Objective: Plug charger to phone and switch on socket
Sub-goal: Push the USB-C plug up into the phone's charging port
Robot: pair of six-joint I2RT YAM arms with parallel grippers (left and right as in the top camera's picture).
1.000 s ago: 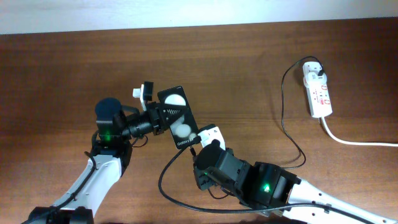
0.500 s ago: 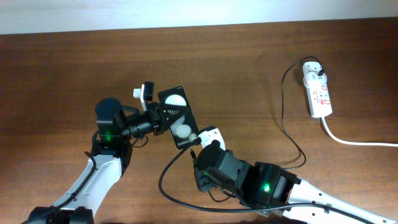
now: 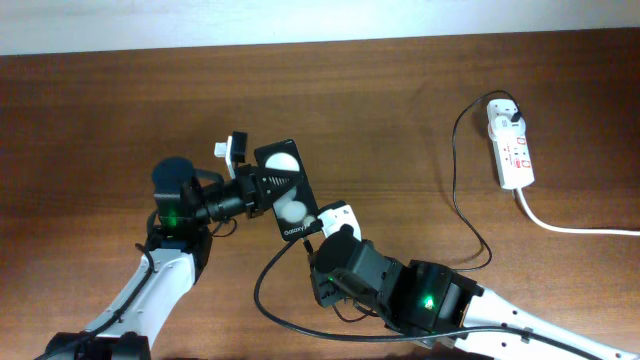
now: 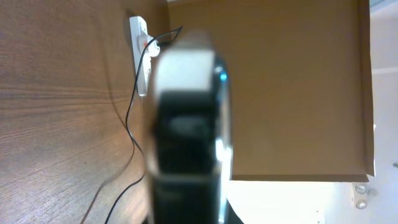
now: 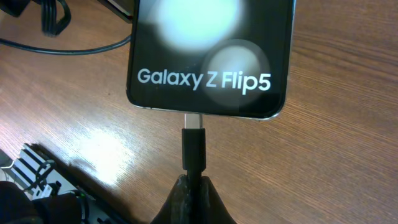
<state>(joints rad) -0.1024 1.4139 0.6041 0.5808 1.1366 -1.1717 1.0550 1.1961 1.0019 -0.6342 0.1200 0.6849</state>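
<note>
So the right gripper (image 5: pixel 193 185) is pinched tight on the charger connector (image 5: pixel 193 149), lined up lengthwise with its tip at the near edge of the Galaxy Z Flip5 phone (image 5: pixel 210 56), which the left gripper (image 3: pixel 262 187) clamps mid-table.

left arm (image 3: pixel 150 288): white links, black joints, green light | right arm (image 3: pixel 520 318): white link, black housing, green light

Seen from my right wrist, white lettering along the near end of the phone (image 5: pixel 210 56) reads "Galaxy Z Flip5". The red marks on the power strip (image 3: pixel 511 148) are too small for me to read.
</note>
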